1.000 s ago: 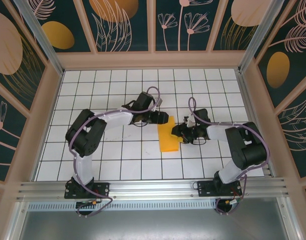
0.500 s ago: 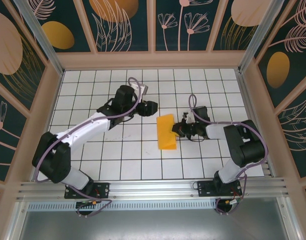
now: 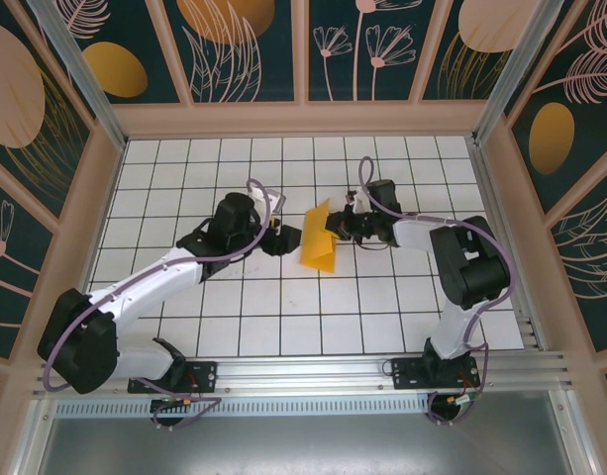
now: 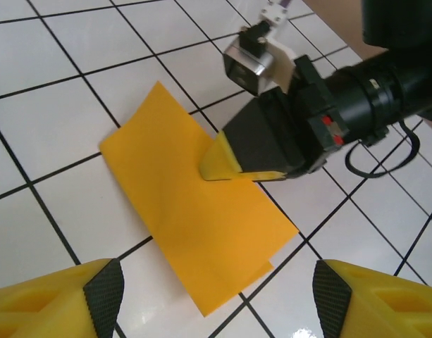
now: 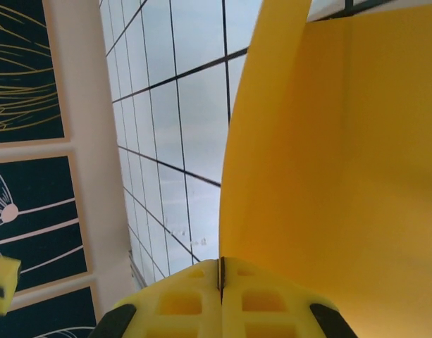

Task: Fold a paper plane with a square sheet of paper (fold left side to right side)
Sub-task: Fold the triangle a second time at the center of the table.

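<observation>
The square sheet of paper is orange-yellow and folded double into a tilted rectangle near the middle of the white grid table. My right gripper is shut on its right edge and holds that side raised. In the right wrist view the fingers are pressed together and the paper rises ahead of them. My left gripper stands open just left of the sheet, apart from it. In the left wrist view the sheet lies between and beyond my black pads, with the right gripper's yellow fingertips clamped on it.
Peach wooden walls with dark painted panels enclose the table on three sides. An aluminium rail runs along the near edge where both arm bases are bolted. Bare grid tiles lie in front of the sheet.
My right gripper has shut on the sheet and carried it up and to the left, raising one side. My left gripper has risen away from the paper and drawn back to the left.
</observation>
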`<state>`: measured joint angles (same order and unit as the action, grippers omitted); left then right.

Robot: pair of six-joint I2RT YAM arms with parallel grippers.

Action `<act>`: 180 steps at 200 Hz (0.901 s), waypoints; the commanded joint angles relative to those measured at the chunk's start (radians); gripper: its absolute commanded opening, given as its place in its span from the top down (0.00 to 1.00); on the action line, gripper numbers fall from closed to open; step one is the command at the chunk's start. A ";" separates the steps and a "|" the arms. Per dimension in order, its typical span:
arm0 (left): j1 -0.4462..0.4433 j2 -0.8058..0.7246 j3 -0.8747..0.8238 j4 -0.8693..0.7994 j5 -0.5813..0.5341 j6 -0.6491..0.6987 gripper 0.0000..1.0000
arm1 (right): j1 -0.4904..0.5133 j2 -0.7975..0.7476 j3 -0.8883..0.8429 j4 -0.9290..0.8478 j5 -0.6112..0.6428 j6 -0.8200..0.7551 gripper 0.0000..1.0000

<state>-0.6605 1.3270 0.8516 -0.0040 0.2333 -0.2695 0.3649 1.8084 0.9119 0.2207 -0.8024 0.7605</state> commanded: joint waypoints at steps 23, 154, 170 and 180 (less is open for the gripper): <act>-0.124 0.054 -0.024 0.008 -0.086 0.056 0.27 | 0.011 0.023 0.002 -0.072 0.018 -0.009 0.89; -0.341 0.239 0.092 -0.024 -0.359 0.092 0.25 | -0.030 0.063 0.097 -0.156 0.030 -0.017 0.73; -0.371 0.283 0.115 -0.034 -0.411 0.087 0.24 | -0.027 0.049 0.092 -0.144 0.016 0.000 0.73; -0.387 0.306 0.156 -0.039 -0.442 0.085 0.22 | -0.026 0.037 0.091 -0.143 0.011 0.005 0.73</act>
<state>-1.0119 1.5848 0.9348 -0.0120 -0.0879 -0.1978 0.3393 1.8751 0.9882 0.0853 -0.7792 0.7425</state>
